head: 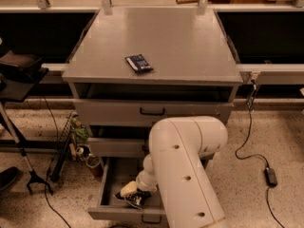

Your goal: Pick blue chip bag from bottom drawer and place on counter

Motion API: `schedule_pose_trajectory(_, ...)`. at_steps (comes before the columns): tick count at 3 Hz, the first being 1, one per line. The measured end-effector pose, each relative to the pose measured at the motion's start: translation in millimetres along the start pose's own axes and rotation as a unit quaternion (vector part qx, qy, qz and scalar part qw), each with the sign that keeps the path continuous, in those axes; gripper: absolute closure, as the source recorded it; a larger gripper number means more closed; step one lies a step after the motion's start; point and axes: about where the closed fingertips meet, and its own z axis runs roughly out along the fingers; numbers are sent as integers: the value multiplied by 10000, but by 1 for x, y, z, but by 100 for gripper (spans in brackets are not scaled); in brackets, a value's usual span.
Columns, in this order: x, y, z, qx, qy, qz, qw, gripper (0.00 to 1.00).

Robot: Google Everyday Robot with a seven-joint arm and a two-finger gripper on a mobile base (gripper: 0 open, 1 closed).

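end effector (129, 191) low inside open bottom drawer (114, 213), below worktop (190, 46) front edge, at blue chip bag (135, 199), likely to grasp it; grip state: open.

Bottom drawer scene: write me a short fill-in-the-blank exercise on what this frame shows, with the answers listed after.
1. The bottom drawer stands ____.
2. The pincer is ____ that drawer, at the blue chip bag.
3. Exactly ____ flat dark packet lies on the counter.
Missing words: open; inside; one.
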Motion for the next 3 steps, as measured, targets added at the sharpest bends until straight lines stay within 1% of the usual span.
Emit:
schedule_pose_trajectory(2,-8,0,32,-128,372,209,9990,0)
schedule_pose_trajectory(3,-8,0,43,-185,580,175,9980,19)
